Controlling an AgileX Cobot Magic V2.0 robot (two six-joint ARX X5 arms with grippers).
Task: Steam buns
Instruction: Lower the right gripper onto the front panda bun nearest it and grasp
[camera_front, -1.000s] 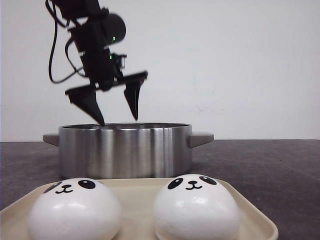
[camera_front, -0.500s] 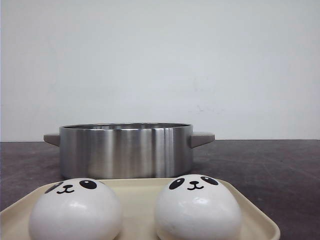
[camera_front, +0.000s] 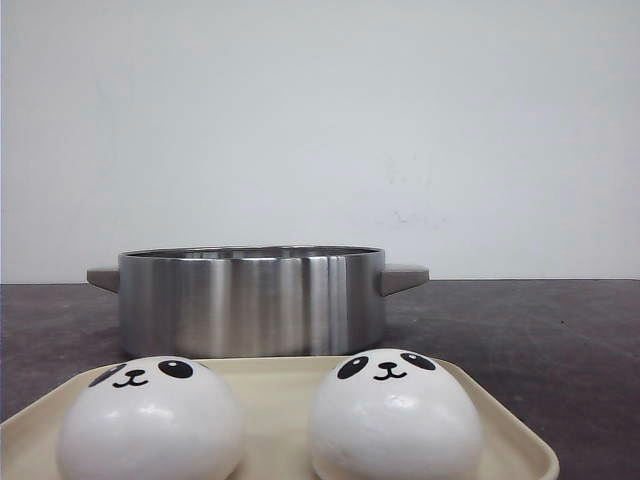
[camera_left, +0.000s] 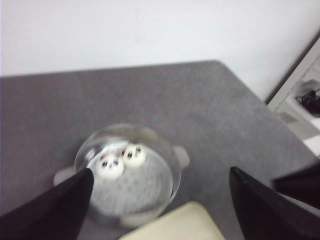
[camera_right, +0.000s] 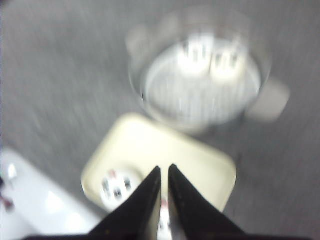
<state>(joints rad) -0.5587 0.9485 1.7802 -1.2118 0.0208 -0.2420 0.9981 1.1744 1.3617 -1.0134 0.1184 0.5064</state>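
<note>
Grey desk (camera_front: 560, 330) against white wall. Steel pot (camera_front: 250, 300) at centre holds two buns (camera_left: 122, 160) side by side on perforated insert. Cream tray (camera_front: 270, 400) just in front of pot carries two more buns (camera_front: 395, 415). Left gripper (camera_left: 160, 200) high over pot, jaws spread wide, empty. Right gripper (camera_right: 165, 197) high over tray, jaws nearly closed, gripping nothing; view blurred.

Pot (camera_front: 250, 300) mouth open from above, two buns (camera_left: 121, 160) filling its far side, near half of steamer floor free; tray (camera_front: 520, 445) front holds two buns (camera_front: 395, 420), gap between them.
</note>
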